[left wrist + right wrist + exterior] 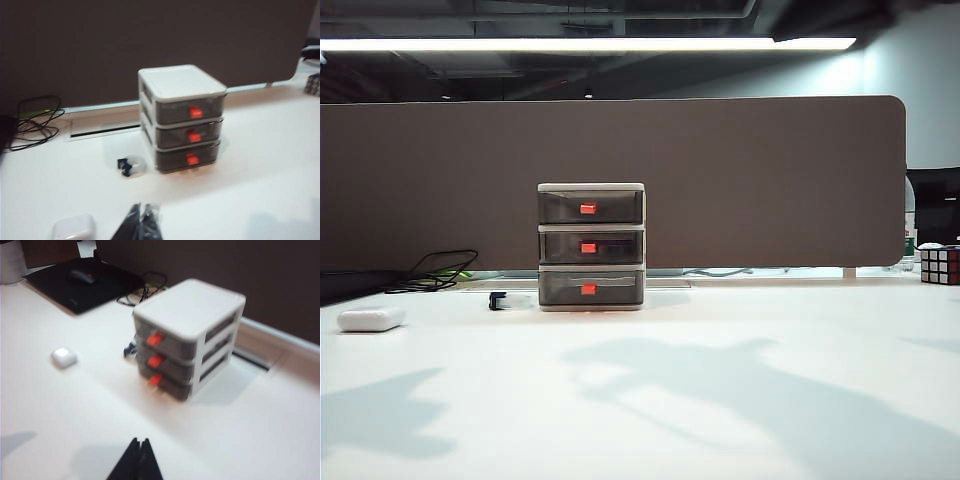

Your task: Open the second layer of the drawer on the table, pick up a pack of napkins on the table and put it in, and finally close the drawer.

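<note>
The drawer [591,246] stands mid-table [720,400] before a brown partition [720,180], all three tiers pushed in, the second layer [591,246] flush with its red tab showing. No napkin pack shows in any view (a small white case [371,319] lies far left). The left gripper [141,215] and right gripper [138,450] hover above the tabletop short of the unit, both pinched together, empty.

Drawer unit [591,246] stands mid-desk [720,400], just before the rear partition [720,180] — all three layers pushed in, second layer [591,246] between top and bottom. Small clip [498,300] just left of its base; earbud case [371,319] further left, nearer the front. Cables [435,270] back-left, puzzle cube [940,264] far right.
</note>
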`<state>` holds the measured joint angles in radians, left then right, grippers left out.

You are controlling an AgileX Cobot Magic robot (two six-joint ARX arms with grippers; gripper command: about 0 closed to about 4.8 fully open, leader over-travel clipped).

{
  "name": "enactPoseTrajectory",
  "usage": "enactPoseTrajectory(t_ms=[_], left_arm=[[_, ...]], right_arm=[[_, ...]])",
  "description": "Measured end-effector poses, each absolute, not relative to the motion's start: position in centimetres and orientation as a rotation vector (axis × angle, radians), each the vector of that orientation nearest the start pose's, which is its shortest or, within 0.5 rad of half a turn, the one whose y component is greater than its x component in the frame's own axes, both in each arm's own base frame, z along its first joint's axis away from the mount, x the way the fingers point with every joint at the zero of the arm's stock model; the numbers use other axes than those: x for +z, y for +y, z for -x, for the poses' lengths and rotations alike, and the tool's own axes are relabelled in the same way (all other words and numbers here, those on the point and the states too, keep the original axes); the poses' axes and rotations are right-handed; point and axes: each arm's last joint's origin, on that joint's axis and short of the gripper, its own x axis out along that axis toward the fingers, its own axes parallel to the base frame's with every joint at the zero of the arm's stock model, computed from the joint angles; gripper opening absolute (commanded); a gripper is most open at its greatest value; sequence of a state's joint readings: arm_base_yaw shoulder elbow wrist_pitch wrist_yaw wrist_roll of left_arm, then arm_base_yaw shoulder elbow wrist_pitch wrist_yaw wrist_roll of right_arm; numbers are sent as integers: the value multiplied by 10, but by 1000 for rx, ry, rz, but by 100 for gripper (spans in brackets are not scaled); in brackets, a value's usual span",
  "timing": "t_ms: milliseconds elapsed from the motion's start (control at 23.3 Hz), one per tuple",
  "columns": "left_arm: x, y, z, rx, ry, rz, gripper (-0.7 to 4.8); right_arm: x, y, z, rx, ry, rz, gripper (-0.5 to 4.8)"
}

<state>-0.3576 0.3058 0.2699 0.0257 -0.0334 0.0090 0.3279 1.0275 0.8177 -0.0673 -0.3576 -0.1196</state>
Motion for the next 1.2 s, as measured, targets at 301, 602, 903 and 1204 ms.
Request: enactPoseTrajectory(t_ms=[301,602,903,1204], left_arm=[[218,-28,-76,-341,-25,144,-6],[190,-33,-84,-341,6,129,-6],[175,-35,-91,-340,-88,112,-6],[173,-31,-92,-289,-86,32,-6]], right_arm=[[246,48,-118,575,155,-12,-5],[204,30,-77,425,57,-77,-5],[150,34,-90,386,178,-56,-5],[155,31,-92,336,109,-16,-5]])
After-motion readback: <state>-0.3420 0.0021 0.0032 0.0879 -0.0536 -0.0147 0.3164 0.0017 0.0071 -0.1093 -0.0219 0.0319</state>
